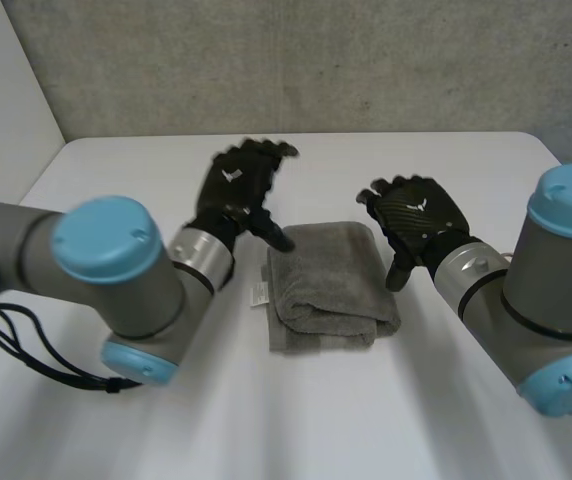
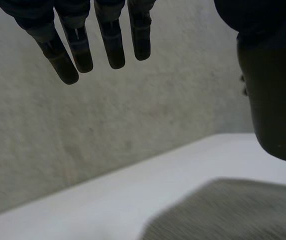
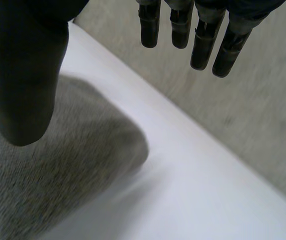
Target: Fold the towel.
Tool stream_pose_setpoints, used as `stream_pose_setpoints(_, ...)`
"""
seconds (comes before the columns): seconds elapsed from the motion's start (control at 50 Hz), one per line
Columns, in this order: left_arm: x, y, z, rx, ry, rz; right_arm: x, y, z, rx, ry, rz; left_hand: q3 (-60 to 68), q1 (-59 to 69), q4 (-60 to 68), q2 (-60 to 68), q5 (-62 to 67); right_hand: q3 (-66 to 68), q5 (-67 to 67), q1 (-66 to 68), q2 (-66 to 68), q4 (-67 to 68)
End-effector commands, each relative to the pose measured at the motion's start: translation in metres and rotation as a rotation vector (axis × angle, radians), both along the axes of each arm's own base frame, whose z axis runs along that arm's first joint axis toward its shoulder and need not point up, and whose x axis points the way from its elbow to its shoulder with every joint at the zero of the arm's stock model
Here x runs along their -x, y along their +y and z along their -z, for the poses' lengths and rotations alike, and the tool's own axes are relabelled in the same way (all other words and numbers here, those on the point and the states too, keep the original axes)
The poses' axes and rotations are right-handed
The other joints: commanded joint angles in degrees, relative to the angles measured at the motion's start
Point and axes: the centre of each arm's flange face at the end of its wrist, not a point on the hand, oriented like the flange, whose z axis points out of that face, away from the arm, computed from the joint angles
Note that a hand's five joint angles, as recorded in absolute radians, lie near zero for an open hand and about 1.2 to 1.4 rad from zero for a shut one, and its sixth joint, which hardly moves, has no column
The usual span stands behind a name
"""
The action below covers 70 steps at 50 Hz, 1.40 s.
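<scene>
From where I stand, the left arm (image 1: 116, 270) reaches in across the white counter (image 1: 116, 430), and the left robot hand (image 1: 234, 190) hangs at about ten o'clock of the towel. Its fingers (image 2: 110, 45) are straight and spread and it holds nothing. Its thumb points down over the towel's far left corner; I cannot tell whether the tip touches the cloth.

A small white label (image 1: 259, 293) pokes out at the towel's nine o'clock edge, lying flat on the counter.

The grey towel (image 1: 331, 285) lies in the middle of the counter, between the two hands. It is a compact, layered rectangle with a thick doubled edge along its six o'clock side. To my eye at least one fold is already in it, which would explain why neither hand grips it.

At roughly two o'clock of the towel is the right robot hand (image 1: 418, 215), likewise released, with fingers (image 3: 204, 42) extended and nothing in them. Its thumb hangs just beside the three o'clock edge, above the cloth rather than pinching it. The right arm (image 1: 566, 290) comes in behind it.

With both hands loose and flanking the far corners, I judge them placed either to let the bundle lie as finished or to take those corners for one more fold towards six o'clock. The soft pile could slump if it is nudged.
</scene>
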Motion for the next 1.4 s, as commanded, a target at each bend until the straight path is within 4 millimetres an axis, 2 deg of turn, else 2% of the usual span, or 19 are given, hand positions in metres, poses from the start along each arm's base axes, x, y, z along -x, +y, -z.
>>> stream_pose_setpoints(0.02,0.021,0.021,0.062,-0.137,-0.13,0.071,-0.001,-0.017,0.047,-0.262,-0.061,-0.012,-0.07,-0.15,-0.07,-0.2,-0.56,-3.93,-3.42,-3.33,-3.88,-4.35)
stream_pose_setpoints(0.08,0.02,0.028,0.081,-0.182,-0.201,0.079,-0.004,-0.018,0.06,-0.298,-0.058,-0.041,-0.07,-0.15,-0.07,-0.2,-0.56,-3.93,-3.42,-3.33,-3.88,-4.35)
stream_pose_setpoints(0.18,0.015,0.031,0.092,-0.186,-0.279,0.075,-0.005,-0.02,0.07,-0.323,-0.051,-0.043,-0.24,-0.32,-0.24,-0.37,-0.73,-3.93,-3.42,-3.33,-3.88,-4.35)
stream_pose_setpoints(0.28,0.005,0.025,0.09,-0.19,-0.29,0.049,-0.006,-0.019,0.069,-0.319,-0.051,-0.052,-0.24,-0.32,-0.24,-0.37,-0.73,-3.93,-3.42,-3.33,-3.88,-4.35)
stream_pose_setpoints(0.36,-0.001,0.021,0.072,-0.169,-0.264,0.035,-0.009,-0.017,0.058,-0.3,-0.07,-0.061,-0.41,-0.49,-0.41,-0.54,-0.9,-3.93,-3.42,-3.33,-3.88,-4.35)
stream_pose_setpoints(0.4,-0.003,0.024,0.05,-0.13,-0.238,0.037,-0.008,-0.015,0.035,-0.245,-0.096,-0.073,-0.74,-0.82,-0.74,-0.87,-1.23,-3.93,-3.42,-3.33,-3.88,-4.35)
stream_pose_setpoints(0.42,-0.003,0.024,0.05,-0.13,-0.238,0.037,-0.008,-0.015,0.035,-0.244,-0.097,-0.073,-0.75,-0.83,-0.75,-0.88,-1.23,-3.93,-3.42,-3.33,-3.88,-4.35)
stream_pose_setpoints(0.46,-0.005,0.027,0.023,-0.08,-0.201,0.035,-0.004,-0.014,0.009,-0.178,-0.132,-0.07,-3.93,-4.01,-3.93,-4.06,-4.42,-3.93,-3.42,-3.33,-3.88,-4.35)
stream_pose_setpoints(0.52,-0.006,0.027,0.007,-0.048,-0.184,0.031,-0.002,-0.013,-0.005,-0.14,-0.159,-0.061,-4.78,-4.86,-4.78,-4.91,-5.27,-3.93,-3.42,-3.33,-3.88,-4.35)
stream_pose_setpoints(0.56,-0.012,0.027,-0.023,0.006,-0.145,0.011,0.007,-0.01,-0.043,-0.037,-0.25,-0.043,-6.79,-6.87,-6.79,-6.92,-7.28,-3.93,-3.42,-3.33,-3.88,-4.35)
stream_pose_setpoints(0.58,-0.012,0.027,-0.023,0.006,-0.145,0.01,0.007,-0.01,-0.043,-0.037,-0.25,-0.042,-6.8,-6.88,-6.8,-6.93,-7.29,-3.93,-3.42,-3.33,-3.88,-4.35)
stream_pose_setpoints(0.62,-0.026,0.02,-0.056,0.059,-0.105,-0.036,0.028,-0.014,-0.083,0.085,-0.348,0.033,-8.98,-9.06,-8.98,-9.11,-9.47,-3.93,-3.42,-3.33,-3.88,-4.35)
stream_pose_setpoints(0.64,-0.026,0.02,-0.056,0.059,-0.105,-0.037,0.028,-0.014,-0.083,0.085,-0.348,0.033,-8.99,-9.07,-8.99,-9.12,-9.48,-3.93,-3.42,-3.33,-3.88,-4.35)
stream_pose_setpoints(0.68,-0.051,0.014,-0.086,0.093,-0.082,-0.1,0.055,-0.018,-0.118,0.184,-0.411,0.169,-8.99,-9.07,-8.99,-9.12,-9.48,-3.93,-3.42,-3.33,-3.88,-4.35)
stream_pose_setpoints(0.74,-0.065,0.01,-0.099,0.101,-0.076,-0.138,0.066,-0.017,-0.129,0.218,-0.419,0.235,-8.82,-8.9,-8.82,-8.95,-9.31,-3.93,-3.42,-3.33,-3.88,-4.35)
stream_pose_setpoints(0.78,-0.089,0.003,-0.113,0.096,-0.077,-0.206,0.077,-0.014,-0.141,0.23,-0.392,0.322,-7.99,-8.06,-7.99,-8.12,-8.47,-3.93,-3.42,-3.33,-3.88,-4.35)
stream_pose_setpoints(0.86,-0.104,0.001,-0.119,0.074,-0.084,-0.254,0.078,-0.011,-0.141,0.184,-0.313,0.334,-7.64,-7.72,-7.64,-7.77,-8.13,-3.93,-3.42,-3.33,-3.88,-4.35)
stream_pose_setpoints(0.94,-0.117,0.004,-0.123,0.036,-0.108,-0.316,0.073,-0.014,-0.122,0.086,-0.206,0.33,-7.81,-7.89,-7.81,-7.94,-8.3,-3.93,-3.42,-3.33,-3.88,-4.35)
stream_pose_setpoints(1.4,-0.114,0.012,-0.122,0.006,-0.119,-0.3,0.072,-0.017,-0.117,0.069,-0.201,0.326,-9.49,-9.57,-9.49,-9.62,-9.98,-3.93,-3.42,-3.33,-3.88,-4.35)
